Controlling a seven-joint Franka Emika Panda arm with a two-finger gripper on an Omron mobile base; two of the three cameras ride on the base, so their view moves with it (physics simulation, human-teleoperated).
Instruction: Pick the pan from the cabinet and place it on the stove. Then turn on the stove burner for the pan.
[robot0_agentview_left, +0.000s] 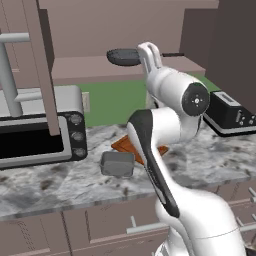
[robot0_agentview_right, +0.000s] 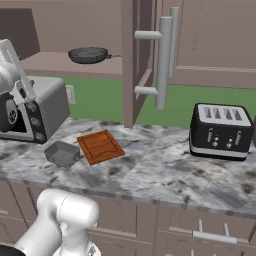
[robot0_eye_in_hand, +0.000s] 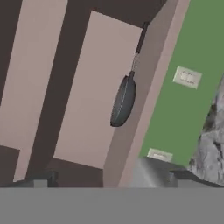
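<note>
Gripper (robot0_eye_in_hand: 107, 181) open before cabinet (robot0_eye_in_hand: 100, 87) shelf.

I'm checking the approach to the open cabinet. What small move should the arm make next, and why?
Probably reach forward toward the pan: it sits untouched on the cabinet shelf, handle pointing right, and the open gripper is not yet at it.

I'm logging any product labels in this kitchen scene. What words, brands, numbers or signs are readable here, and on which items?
No readable text anywhere.
Toaster oven: three round knobs, no legible markings.
Black toaster: small front controls, too small to show any writing.
Wall outlets: plain, no lettering.
Pan, cutting board, grey tin, cabinet door: blank surfaces.
</note>
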